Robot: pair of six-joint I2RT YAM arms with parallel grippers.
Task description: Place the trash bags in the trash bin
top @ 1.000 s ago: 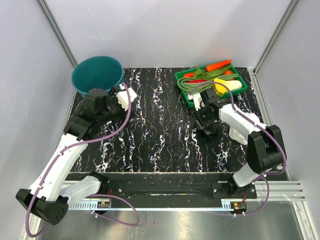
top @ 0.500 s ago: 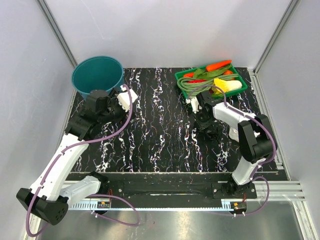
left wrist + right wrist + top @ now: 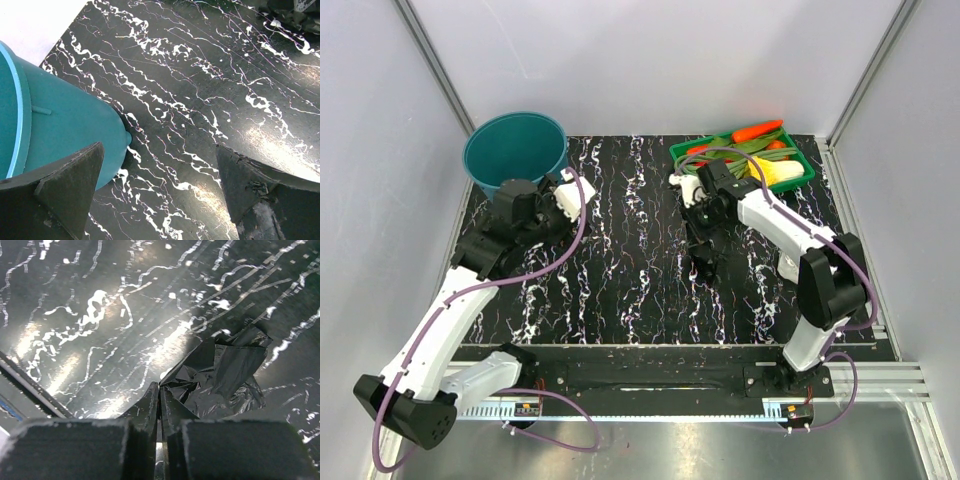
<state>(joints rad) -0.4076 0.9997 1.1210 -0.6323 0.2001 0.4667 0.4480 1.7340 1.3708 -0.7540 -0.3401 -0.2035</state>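
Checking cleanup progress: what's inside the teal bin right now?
Only the trash bin's own teal walls and floor show, with no black bag inside. Its near inner wall is hidden below the rim. A trash bag is pinched in the right claw.

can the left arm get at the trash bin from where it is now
Probably yes: the open left tool sits right beside the trash bin, its wall close to one finger, with nothing visible between them.

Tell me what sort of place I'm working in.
Probably a robot test booth: plain grey panel walls enclose a black white-veined tabletop, with staged props, a round teal plastic bin and a green rectangular tray of vegetables.
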